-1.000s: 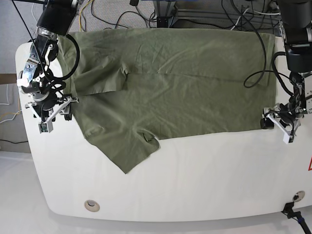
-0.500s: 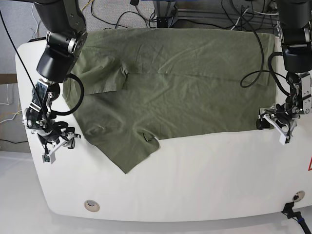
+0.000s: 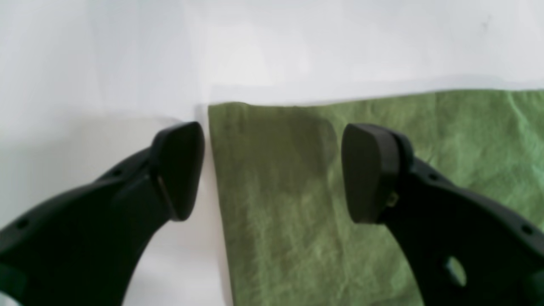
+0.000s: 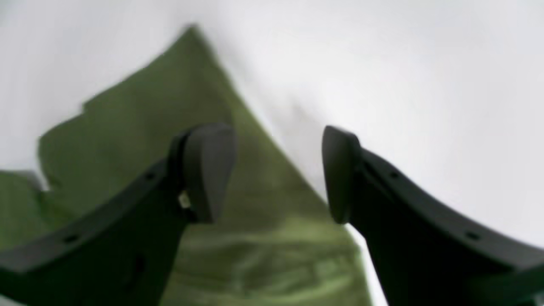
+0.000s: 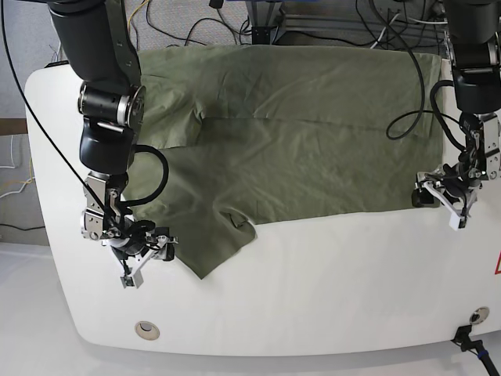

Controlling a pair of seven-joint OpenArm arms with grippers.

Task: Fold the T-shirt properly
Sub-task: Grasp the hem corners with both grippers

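Olive cloth of the T-shirt [image 5: 297, 133] is spread lengthwise between both parted, empty grippers — left gripper [image 3: 272, 172] straddles its hem corner, right gripper [image 4: 278, 172] its sleeve edge.

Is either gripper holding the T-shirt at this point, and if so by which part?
Nothing is held. The left gripper has open jaws at the T-shirt corner; the right gripper has open jaws at the sleeve edge.

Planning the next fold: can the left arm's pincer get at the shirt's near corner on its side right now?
Probably yes: the open left pincer straddles the T-shirt corner edge, with nothing between.
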